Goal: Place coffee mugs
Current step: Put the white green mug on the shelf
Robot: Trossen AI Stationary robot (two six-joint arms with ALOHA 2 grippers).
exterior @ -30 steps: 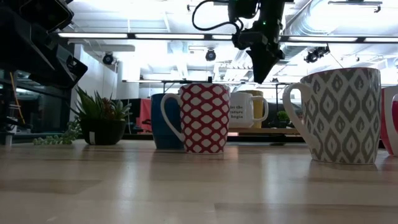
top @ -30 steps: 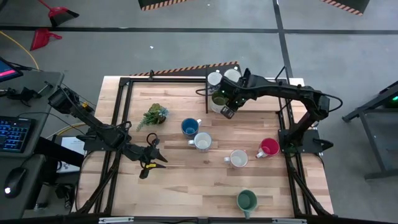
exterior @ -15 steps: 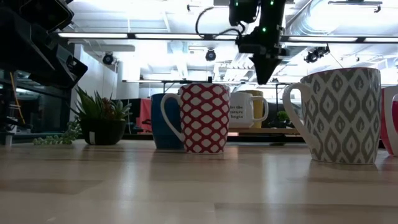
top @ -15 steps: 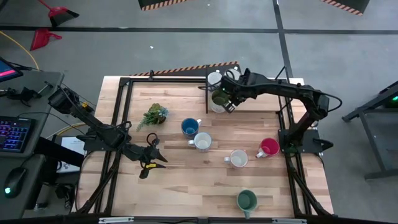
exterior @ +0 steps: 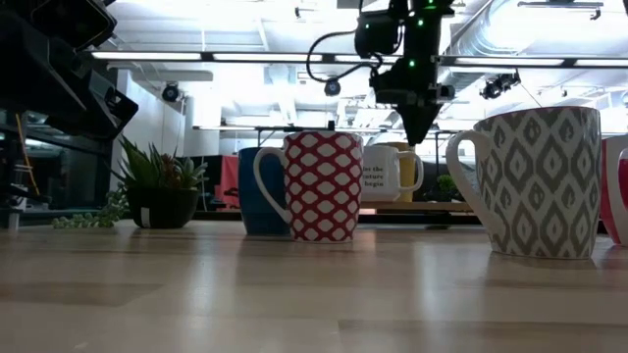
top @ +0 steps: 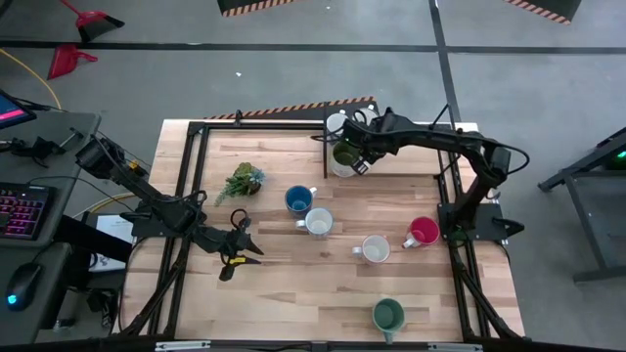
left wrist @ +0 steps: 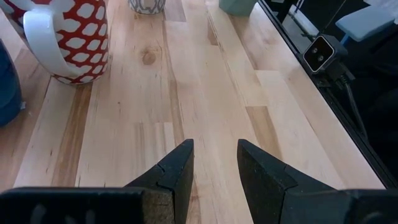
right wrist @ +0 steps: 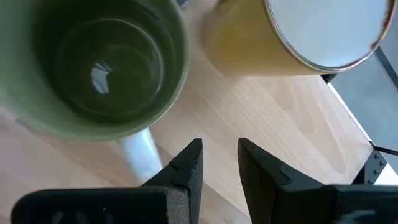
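Observation:
Several mugs stand on the table. An olive green mug (top: 343,154) (right wrist: 93,62) stands at the far edge beside a white mug (top: 336,124) and a cream mug (right wrist: 298,31) (exterior: 410,162). Mid-table stand a blue mug (top: 299,199), a red-patterned mug (top: 319,223) (exterior: 322,186), a grey-patterned mug (top: 375,249) (exterior: 540,181), a red mug (top: 423,232) and, near the front edge, a teal green mug (top: 387,315). My right gripper (top: 358,164) (right wrist: 219,165) hovers open, pointing down beside the olive mug's white handle (right wrist: 140,152). My left gripper (top: 238,256) (left wrist: 214,165) waits open, low over the table's left side.
A small leafy plant sprig (top: 243,181) (exterior: 157,186) sits left of the blue mug. A black frame rail (top: 323,137) borders the table's far part beside the far mugs. Bare wood (top: 293,284) lies between my left gripper and the teal mug.
My right gripper has moved a little toward the far edge and down, closing in on the olive green mug's handle side, and it has turned slightly. No mug has moved.

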